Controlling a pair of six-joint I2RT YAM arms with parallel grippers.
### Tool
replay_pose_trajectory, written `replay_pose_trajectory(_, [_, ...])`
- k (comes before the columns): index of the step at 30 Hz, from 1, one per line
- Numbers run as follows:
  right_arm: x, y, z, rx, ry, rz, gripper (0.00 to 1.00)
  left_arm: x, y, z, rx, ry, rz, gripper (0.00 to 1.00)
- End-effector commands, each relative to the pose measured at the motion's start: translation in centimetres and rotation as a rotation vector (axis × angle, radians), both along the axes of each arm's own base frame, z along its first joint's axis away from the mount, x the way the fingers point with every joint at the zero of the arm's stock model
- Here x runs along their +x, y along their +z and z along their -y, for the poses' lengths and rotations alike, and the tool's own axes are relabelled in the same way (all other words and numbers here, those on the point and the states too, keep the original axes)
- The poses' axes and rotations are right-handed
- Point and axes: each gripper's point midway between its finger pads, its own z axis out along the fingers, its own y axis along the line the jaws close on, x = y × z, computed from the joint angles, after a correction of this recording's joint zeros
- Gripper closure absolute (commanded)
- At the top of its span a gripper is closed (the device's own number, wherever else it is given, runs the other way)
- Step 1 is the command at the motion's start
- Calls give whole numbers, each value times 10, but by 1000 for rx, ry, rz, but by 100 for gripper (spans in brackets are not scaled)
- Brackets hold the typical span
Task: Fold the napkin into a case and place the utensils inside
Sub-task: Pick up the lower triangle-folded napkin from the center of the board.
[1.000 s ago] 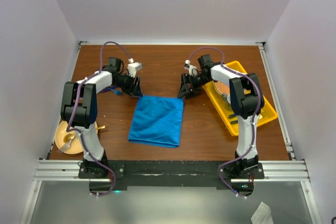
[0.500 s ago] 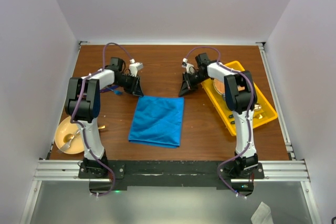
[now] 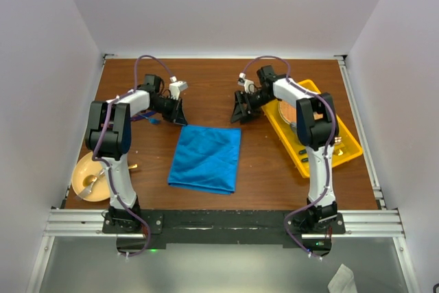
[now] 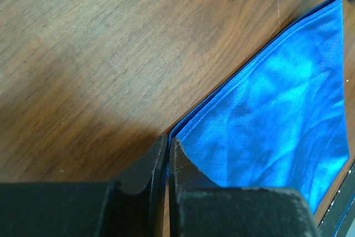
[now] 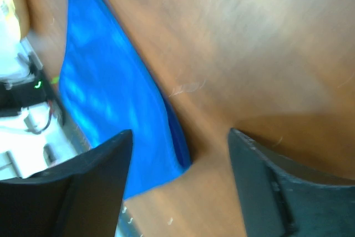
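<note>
The blue napkin [image 3: 206, 158] lies folded into a flat rectangle in the middle of the table. My left gripper [image 3: 180, 116] is at its far left corner. In the left wrist view the jaws [image 4: 168, 144] are pressed together, with a sliver of the napkin [image 4: 277, 109] corner pinched between them. My right gripper [image 3: 240, 110] hovers at the far right corner. There its jaws [image 5: 180, 137] stand wide apart, with the napkin [image 5: 111, 98] corner between them and untouched. A small blue piece [image 3: 152, 120] shows under the left wrist; I cannot tell whether it is one of the utensils.
A yellow tray [image 3: 350, 141] holding a plate sits slanted at the right, under the right arm's elbow. A tan plate [image 3: 77, 184] with a gold spoon [image 3: 90, 182] rests at the near left by the left arm's base. White walls enclose the wooden table [image 3: 206, 87].
The left jaws have closed on the napkin's far left corner. The right gripper has shifted slightly toward the far side of the table, just off the far right corner.
</note>
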Motion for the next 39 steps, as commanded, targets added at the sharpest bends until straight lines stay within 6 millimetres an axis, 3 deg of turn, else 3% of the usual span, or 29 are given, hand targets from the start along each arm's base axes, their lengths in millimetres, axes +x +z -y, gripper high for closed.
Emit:
replay_pose_trajectory(1, [-29, 23, 9, 2, -19, -36, 24, 3, 12, 3, -23, -18, 41, 92])
replay_pose_trajectory(6, [-39, 1, 12, -35, -3, -63, 29, -1, 8, 3, -26, -19, 28, 92])
replay_pose_trajectory(11, [-39, -6, 2, -33, 18, -60, 32, -4, 6, 3, -30, -23, 19, 92])
replay_pose_trajectory(19, [-35, -18, -7, -24, 42, -73, 55, -7, 3, 8, -63, -29, -13, 95])
replay_pose_trajectory(26, [-50, -18, -3, -26, 87, -76, 59, -19, -2, 2, -30, -30, -45, 61])
replay_pose_trajectory(29, [-54, -17, 1, -34, 101, -65, 59, -23, -6, -2, -5, -28, -50, 55])
replay_pose_trajectory(31, [-55, -18, 3, -41, 107, -56, 63, -28, -10, -3, -5, -37, -63, 56])
replay_pose_trajectory(34, [-50, -22, 1, -44, 108, -49, 76, -35, -13, 0, -24, -52, -89, 66])
replay_pose_trajectory(39, [-30, -15, -8, -25, 109, -4, 99, -31, -11, 2, -38, -59, -79, 90])
